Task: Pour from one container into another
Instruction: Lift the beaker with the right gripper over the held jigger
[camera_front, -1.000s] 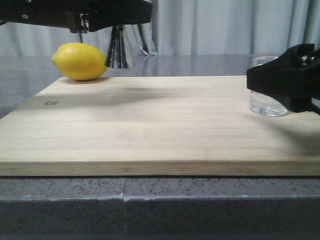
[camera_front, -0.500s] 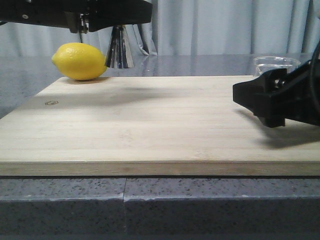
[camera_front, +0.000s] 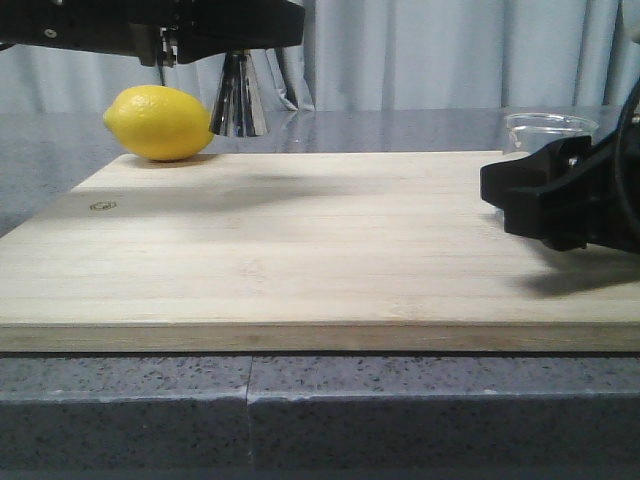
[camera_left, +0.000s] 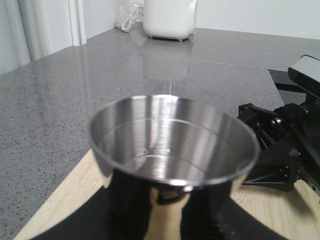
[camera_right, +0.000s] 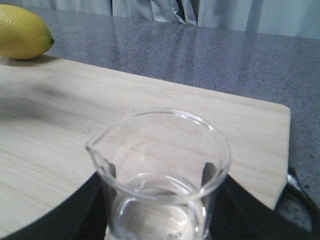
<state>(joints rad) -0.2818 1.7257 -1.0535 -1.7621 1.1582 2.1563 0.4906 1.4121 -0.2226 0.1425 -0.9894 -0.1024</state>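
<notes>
Right gripper (camera_front: 560, 200) pinching beaker (camera_right: 162, 175) at cutting board (camera_front: 300, 240) right edge; left gripper clamps jigger (camera_left: 172, 145) beside lemon (camera_front: 160, 122). Risk: tilting early spills liquid.

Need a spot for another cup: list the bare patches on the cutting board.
The cutting board is bare across its middle and front, between the lemon with the jigger at far left and the right pincer around the beaker at right. Those two ends are crowded.
</notes>
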